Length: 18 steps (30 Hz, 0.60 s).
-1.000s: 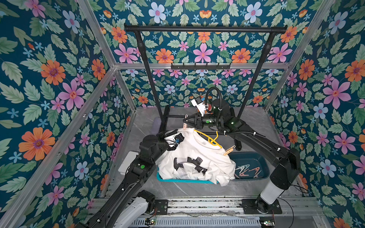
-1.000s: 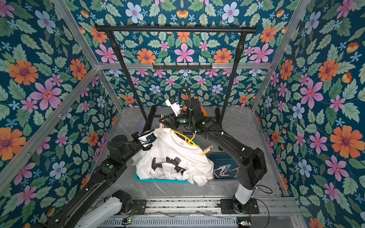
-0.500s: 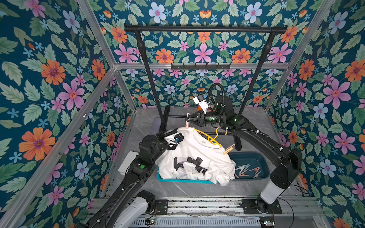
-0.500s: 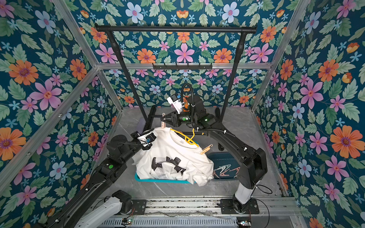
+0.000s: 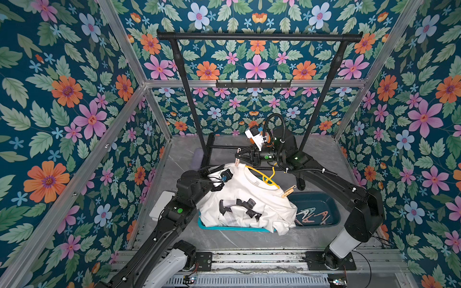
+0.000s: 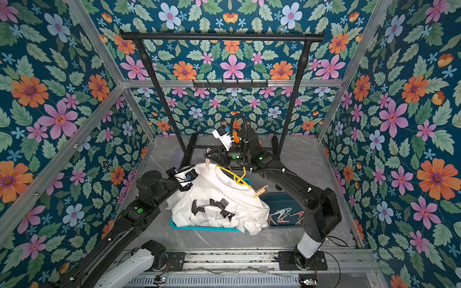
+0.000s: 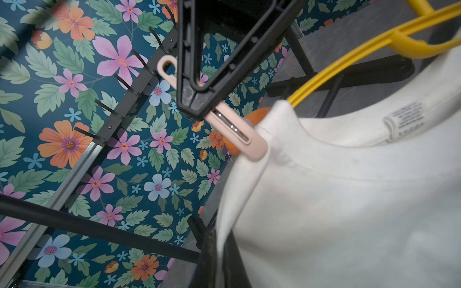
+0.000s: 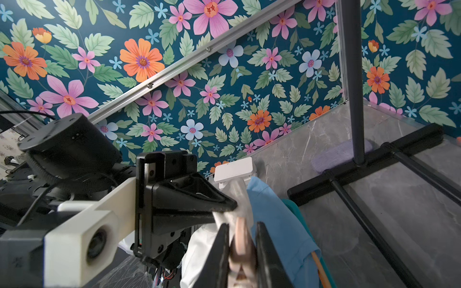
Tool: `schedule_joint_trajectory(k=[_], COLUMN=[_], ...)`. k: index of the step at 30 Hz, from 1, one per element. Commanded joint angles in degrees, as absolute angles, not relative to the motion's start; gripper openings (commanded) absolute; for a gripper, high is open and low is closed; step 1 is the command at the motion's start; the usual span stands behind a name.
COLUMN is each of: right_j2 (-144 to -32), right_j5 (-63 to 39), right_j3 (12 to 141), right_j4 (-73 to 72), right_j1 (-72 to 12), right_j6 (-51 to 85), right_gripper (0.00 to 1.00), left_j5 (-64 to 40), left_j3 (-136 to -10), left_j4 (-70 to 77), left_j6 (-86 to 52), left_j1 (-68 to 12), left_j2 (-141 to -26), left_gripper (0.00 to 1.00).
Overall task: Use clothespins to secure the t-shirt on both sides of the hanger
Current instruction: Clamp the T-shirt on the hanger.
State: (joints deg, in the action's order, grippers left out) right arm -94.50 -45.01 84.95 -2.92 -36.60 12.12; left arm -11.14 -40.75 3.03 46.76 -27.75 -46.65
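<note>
The white t-shirt [image 5: 249, 194] with a black print lies on a yellow hanger [image 5: 264, 174], heaped over a basket. My left gripper [image 5: 216, 172] is shut on the shirt's left shoulder; in the left wrist view the cloth [image 7: 324, 199] runs between its closed jaws. My right gripper [image 5: 236, 156] is shut on a pale pink clothespin [image 7: 237, 132], gripped by its handles [image 8: 240, 239]. The pin's tip meets the shoulder edge beside the hanger's arm [image 7: 349, 57]. I cannot tell whether it clasps the cloth. A beige clothespin [image 5: 288, 191] sits on the other shoulder.
A black garment rack [image 5: 259, 37] stands behind, its base bars [image 8: 374, 159] on the floor close to my right gripper. The teal basket [image 5: 224, 228] under the shirt holds blue cloth [image 8: 274, 219]. A dark blue bin [image 5: 333, 207] at the right holds several clothespins [image 5: 311, 215].
My right gripper has turned and carried the pink clothespin down to the shirt's left shoulder edge. The left arm has held still on the shirt.
</note>
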Motion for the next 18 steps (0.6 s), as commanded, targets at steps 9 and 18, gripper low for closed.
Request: schedule_joint_trajectory(k=[9, 18], right_j2=[-94.48, -96.4], right_j5=[-50.12, -48.54], right_j3=[86.22, 85.17], right_j4=[7.75, 5.85], right_j1=[-37.88, -38.4], right_j6=[3.96, 9.86], right_gripper=[0.0, 0.0], left_j5=[-10.19, -10.18], left_j3=[-41.34, -41.18], left_j4=[9.47, 9.75], left_j6=[45.67, 45.52], left_j1=[-27.64, -27.6], left_j2=[-46.84, -46.8], left_gripper=[0.0, 0.0])
